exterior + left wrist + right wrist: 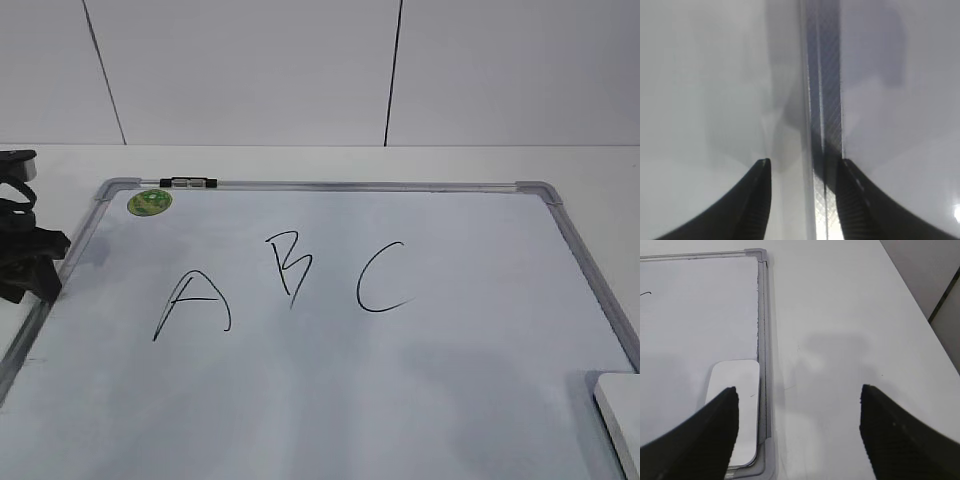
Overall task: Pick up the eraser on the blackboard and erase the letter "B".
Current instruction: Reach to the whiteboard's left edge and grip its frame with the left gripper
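Observation:
The blackboard [350, 186] is a white board with a grey frame, lying flat on the table. The thin black letter "B" [290, 265] stands between a black "A" [190, 300] and "C" [380, 280]. The white eraser [620, 420] lies on the board's near right corner, cut off by the picture's edge. In the right wrist view the eraser [747, 405] lies against the frame [765, 340]. My right gripper [799, 389] is open wide above the table beside it, its left finger over the eraser. My left gripper [804, 162] is open and empty over the board's left frame [825, 100]; it also shows at the exterior view's left edge [25, 250].
A small black-and-clear marker [188, 183] lies on the board's far frame beside a round green sticker [150, 202]. White table [850, 315] runs to the right of the board, with its edge at the far right. A white panelled wall [250, 70] stands behind.

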